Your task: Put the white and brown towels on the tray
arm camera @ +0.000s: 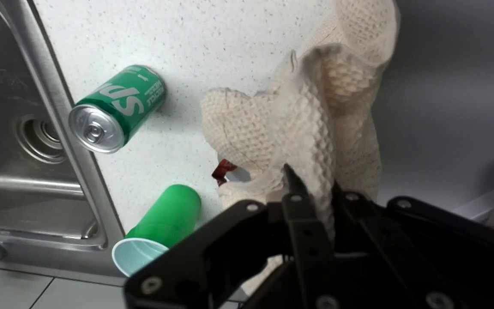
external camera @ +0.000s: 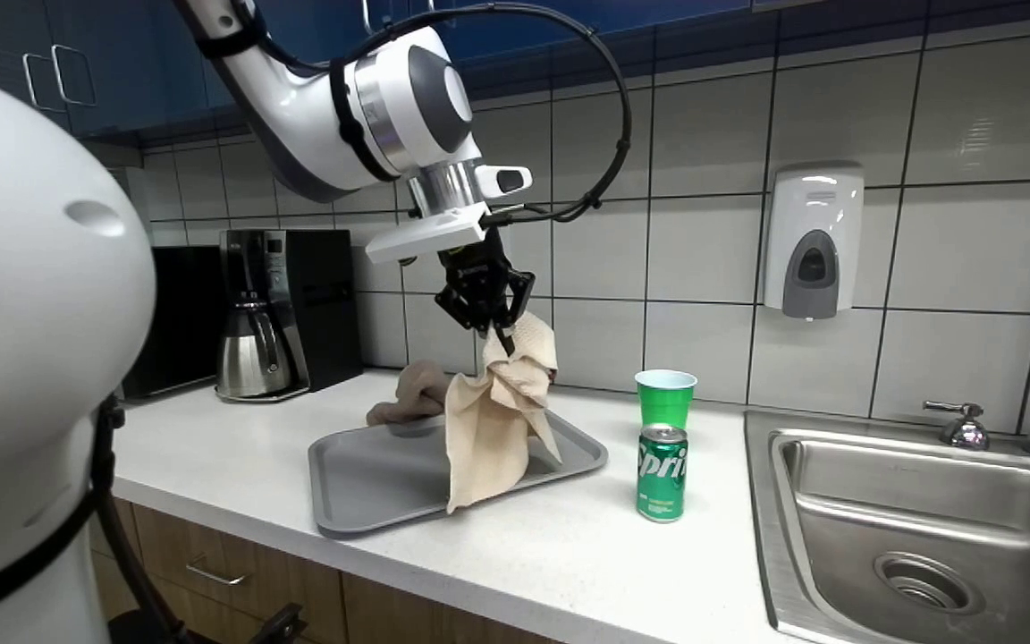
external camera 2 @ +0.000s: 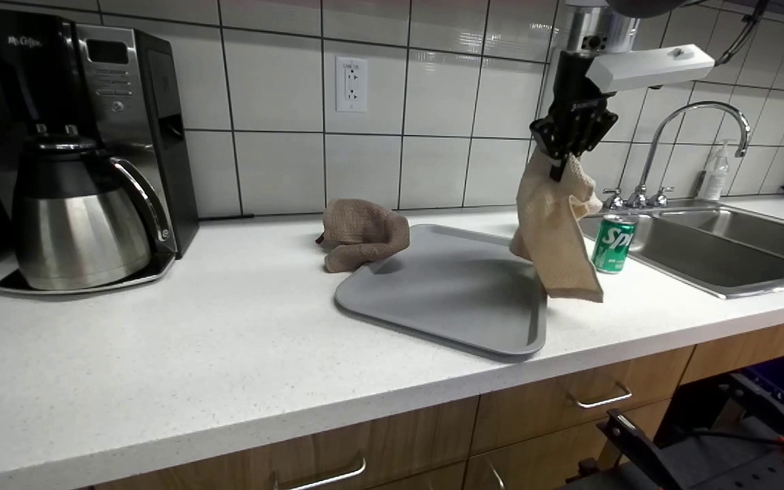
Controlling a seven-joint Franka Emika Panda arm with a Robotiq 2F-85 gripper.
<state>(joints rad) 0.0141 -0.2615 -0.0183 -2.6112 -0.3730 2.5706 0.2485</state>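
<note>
The gripper [external camera 2: 558, 170], jaws clenched on the white towel [external camera 2: 557, 231], dangles it right over one edge of the gray tray [external camera 2: 446, 299]! And the brown towel [external camera 2: 366, 231] sits bunched at the tray's rim; a Sprite can [external camera: 661, 478] and green cup [external camera: 665, 400] stand near the tray.

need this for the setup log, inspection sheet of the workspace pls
Surface: white counter, finely speckled.
Tray: on the counter, one corner near the front edge.
Brown towel: bunched at the tray's edge.
White towel: cream-toned, hanging from the gripper.
Clutter: Sprite can and green cup, both upright.
Gripper: shut on the white towel.
Cables: black cable loops out from the arm.
Surroundings: sink, coffee maker, wall dispenser.
</note>
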